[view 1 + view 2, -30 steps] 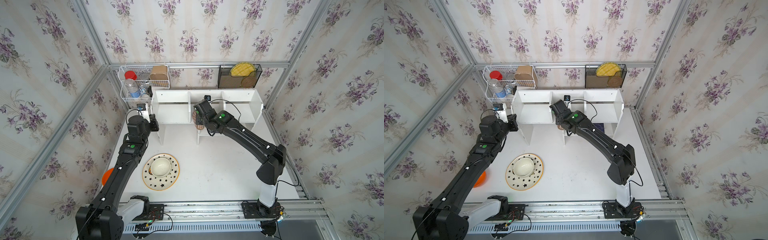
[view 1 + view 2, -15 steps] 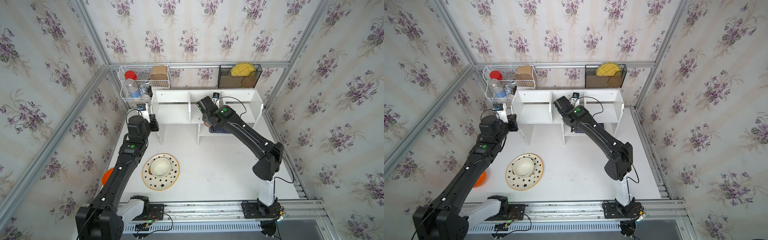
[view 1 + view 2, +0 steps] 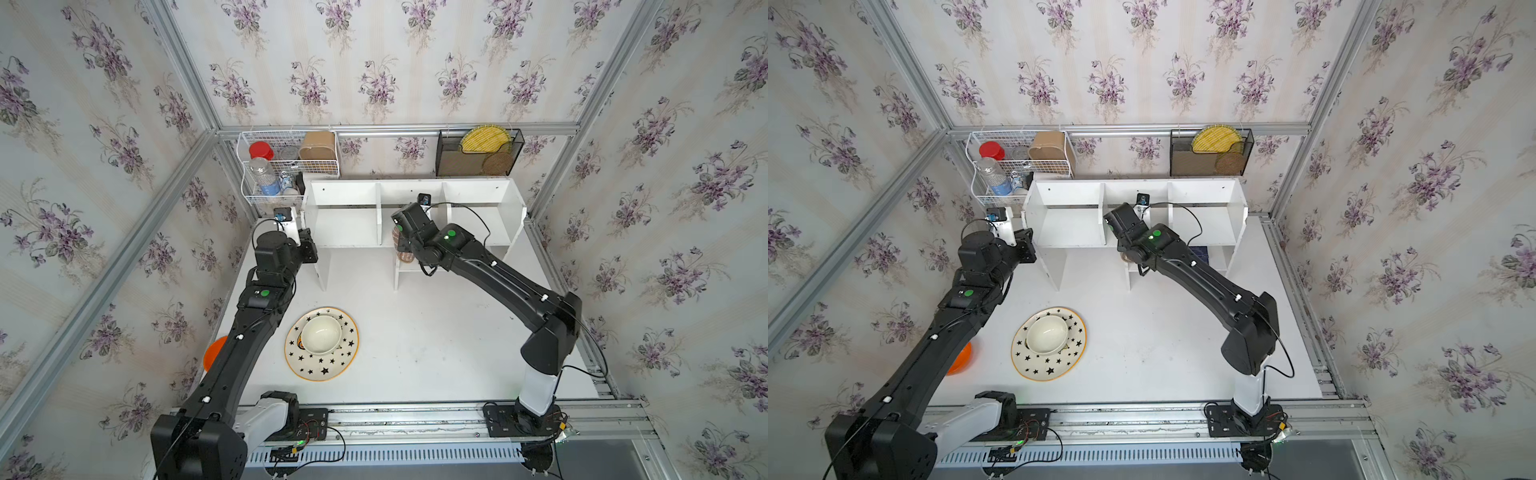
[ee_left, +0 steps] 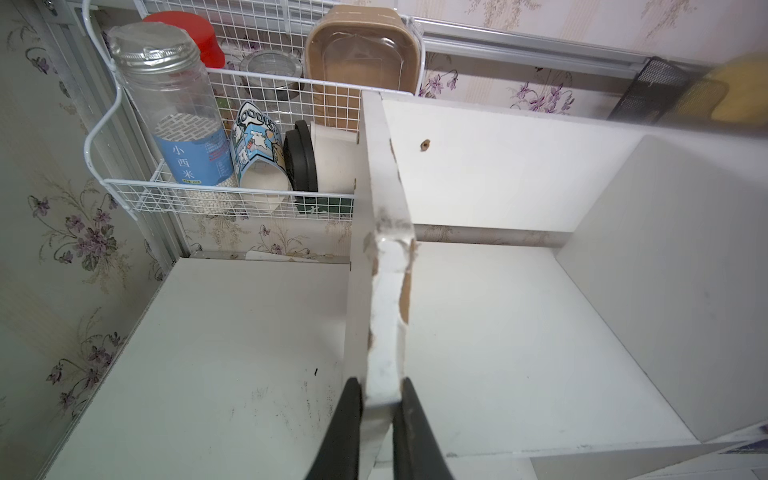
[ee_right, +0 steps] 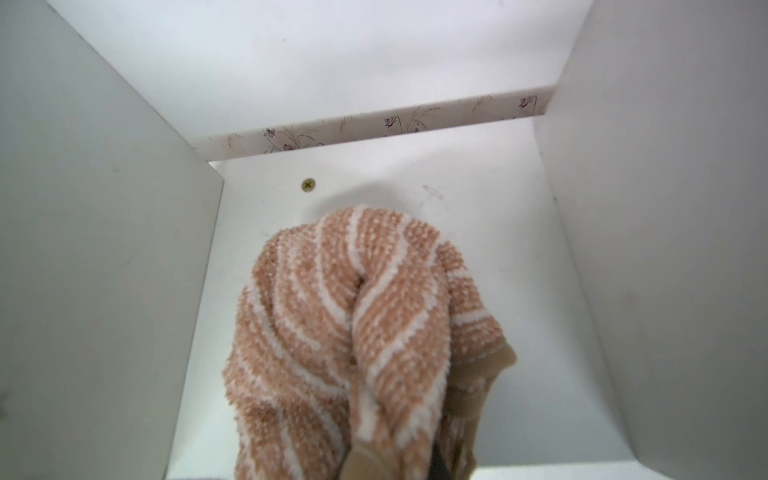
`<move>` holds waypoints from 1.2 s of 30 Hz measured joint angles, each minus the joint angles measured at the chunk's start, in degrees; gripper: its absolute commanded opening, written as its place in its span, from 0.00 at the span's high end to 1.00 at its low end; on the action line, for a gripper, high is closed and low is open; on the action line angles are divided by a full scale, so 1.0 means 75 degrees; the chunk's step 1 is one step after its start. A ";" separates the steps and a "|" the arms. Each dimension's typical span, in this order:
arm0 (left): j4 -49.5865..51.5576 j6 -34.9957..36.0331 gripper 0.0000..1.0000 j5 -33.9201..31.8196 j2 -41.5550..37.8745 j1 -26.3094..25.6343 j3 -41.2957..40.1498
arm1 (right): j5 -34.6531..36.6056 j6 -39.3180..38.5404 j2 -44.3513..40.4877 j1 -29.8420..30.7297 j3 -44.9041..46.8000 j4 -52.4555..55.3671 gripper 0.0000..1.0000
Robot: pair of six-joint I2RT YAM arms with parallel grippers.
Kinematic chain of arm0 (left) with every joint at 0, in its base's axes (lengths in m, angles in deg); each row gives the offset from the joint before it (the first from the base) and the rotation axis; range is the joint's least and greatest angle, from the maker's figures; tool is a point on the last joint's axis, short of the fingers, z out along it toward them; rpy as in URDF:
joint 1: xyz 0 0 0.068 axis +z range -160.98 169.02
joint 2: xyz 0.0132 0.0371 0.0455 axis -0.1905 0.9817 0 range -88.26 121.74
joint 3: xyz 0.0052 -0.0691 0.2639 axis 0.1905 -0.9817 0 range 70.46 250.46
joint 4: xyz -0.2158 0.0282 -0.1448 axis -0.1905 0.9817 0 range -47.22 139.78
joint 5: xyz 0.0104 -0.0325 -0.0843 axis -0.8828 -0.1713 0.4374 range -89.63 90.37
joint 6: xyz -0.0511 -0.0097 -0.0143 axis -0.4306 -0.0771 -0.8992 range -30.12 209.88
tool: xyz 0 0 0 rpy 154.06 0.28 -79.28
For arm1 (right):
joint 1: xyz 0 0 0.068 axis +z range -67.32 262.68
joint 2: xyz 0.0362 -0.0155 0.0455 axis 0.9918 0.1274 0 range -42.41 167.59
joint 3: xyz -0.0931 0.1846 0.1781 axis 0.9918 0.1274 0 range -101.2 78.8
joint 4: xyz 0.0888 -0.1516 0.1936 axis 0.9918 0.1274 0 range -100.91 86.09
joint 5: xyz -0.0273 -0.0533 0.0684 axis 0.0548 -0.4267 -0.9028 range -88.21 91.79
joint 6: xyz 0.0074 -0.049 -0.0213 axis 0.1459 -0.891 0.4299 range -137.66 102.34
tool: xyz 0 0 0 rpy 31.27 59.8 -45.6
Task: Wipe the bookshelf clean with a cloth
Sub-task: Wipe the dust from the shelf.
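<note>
White wood fills the back of the table: the wide white wooden bookshelf (image 3: 345,199) with its three upper compartments, and both arms are on it. Over on one end, the left gripper (image 4: 377,417) is pinched tight on the chipped front edge of the end panel, one black finger on either side of the board. Now the right gripper (image 5: 392,461), reaching into the middle compartment with its jaws clamped hard on the soft tan-pink cloth with pale stripes (image 5: 345,324), fingers almost buried in the folds. That cloth sits bunched on the compartment floor between the two dividers; in both top views only a sliver shows under the wrist
</note>
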 measured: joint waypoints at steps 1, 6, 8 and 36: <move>0.0003 0.0000 1.00 0.0000 -0.0003 0.0000 0.0000 | 0.0067 0.0012 -0.0125 0.0000 0.0140 0.0012 1.00; 0.0020 -0.0006 1.00 0.0009 -0.0017 -0.0003 0.0000 | 0.0420 0.0079 -0.0350 -0.0012 0.0358 0.0204 1.00; 0.0035 -0.0006 1.00 0.0009 -0.0026 -0.0006 0.0000 | 0.0522 0.0079 -0.0268 -0.0026 0.0329 0.0227 1.00; 0.0058 -0.0023 1.00 0.0009 -0.0035 -0.0012 -0.0009 | -0.0076 -0.0347 -0.0431 -0.0256 0.0621 -0.0347 1.00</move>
